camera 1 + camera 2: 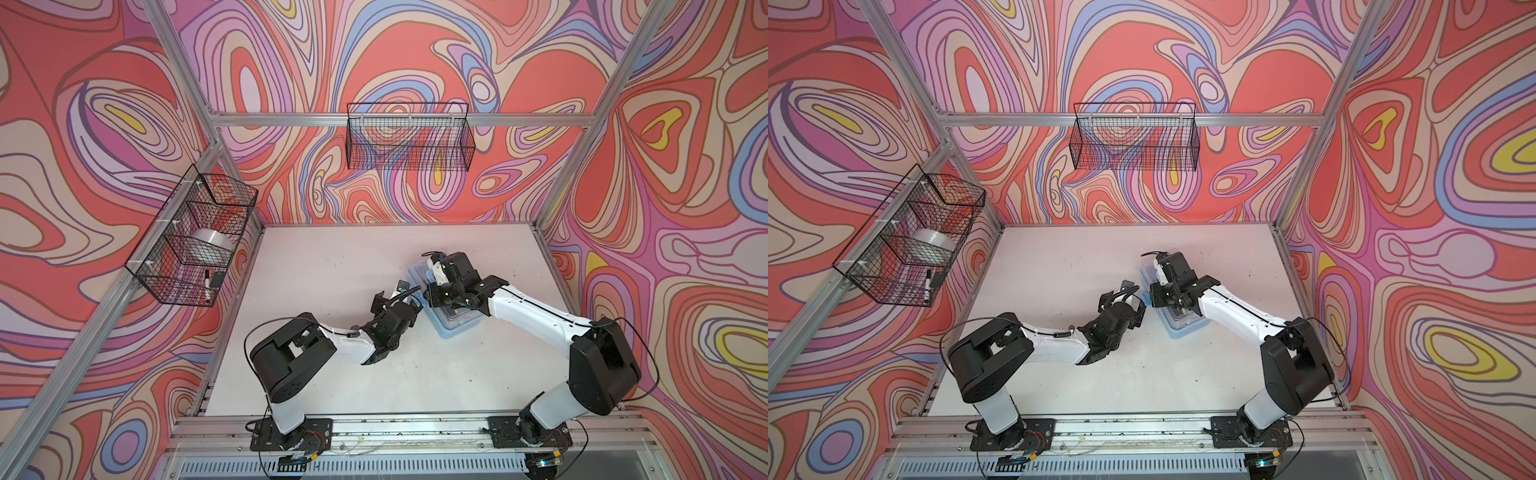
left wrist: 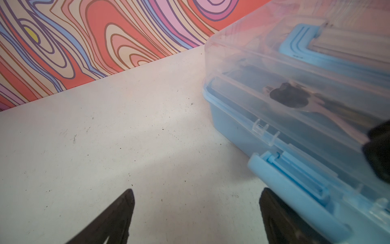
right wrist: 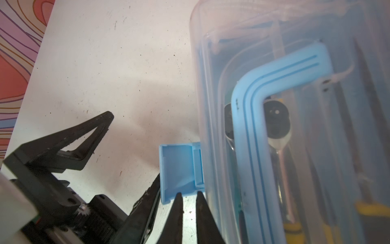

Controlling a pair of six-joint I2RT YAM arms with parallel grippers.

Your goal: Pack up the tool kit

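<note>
Right wrist view alone shows right gripper [image 3: 189, 193] nearly closed by latch [image 3: 179, 169]; left gripper [image 2: 197, 191] open.

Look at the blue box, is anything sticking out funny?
Yes. The blue latch on the side of the tool case is flipped outward, not snapped shut, though the clear lid looks down. Nothing looks spilled or broken.

Pictured: white-shelled left arm [image 1: 349, 345] and right arm [image 1: 536, 316], capped with bulky black joint housings [image 1: 286, 357], mounted on black base plates [image 1: 291, 432] at six o'clock.
</note>
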